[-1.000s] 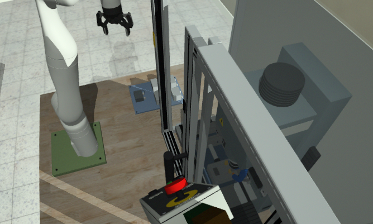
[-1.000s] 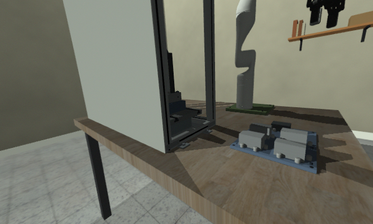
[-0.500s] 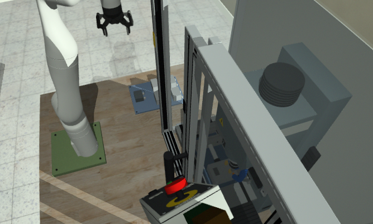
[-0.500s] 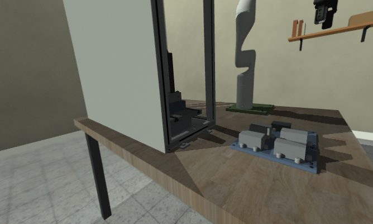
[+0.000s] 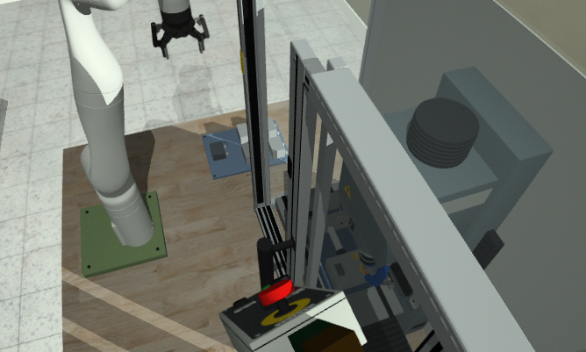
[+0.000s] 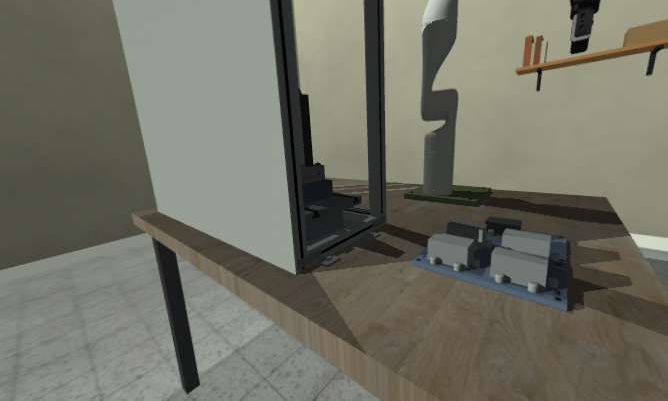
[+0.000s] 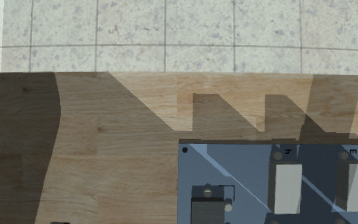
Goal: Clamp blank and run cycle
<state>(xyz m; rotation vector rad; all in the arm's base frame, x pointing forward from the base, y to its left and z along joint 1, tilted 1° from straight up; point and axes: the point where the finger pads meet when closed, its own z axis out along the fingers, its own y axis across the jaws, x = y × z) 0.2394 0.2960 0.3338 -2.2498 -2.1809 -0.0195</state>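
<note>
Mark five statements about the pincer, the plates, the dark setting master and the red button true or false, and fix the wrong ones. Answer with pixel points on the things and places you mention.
1. The pincer (image 5: 183, 53) (image 6: 580, 45) is open. True.
2. The arm stands on a red plate. False: the arm's plate (image 5: 94, 231) (image 6: 415, 197) is green.
3. The blue plate (image 5: 228, 171) (image 6: 561, 302) (image 7: 240, 154) holds several blanks (image 5: 277, 147) (image 6: 520, 269) (image 7: 287, 189). True.
4. The setting master is inside the guard. False: the setting master (image 5: 217, 151) (image 6: 503, 225) (image 7: 207, 212) is on the blue plate.
5. The red button (image 5: 276, 292) is above a yellow ring. True.
</note>
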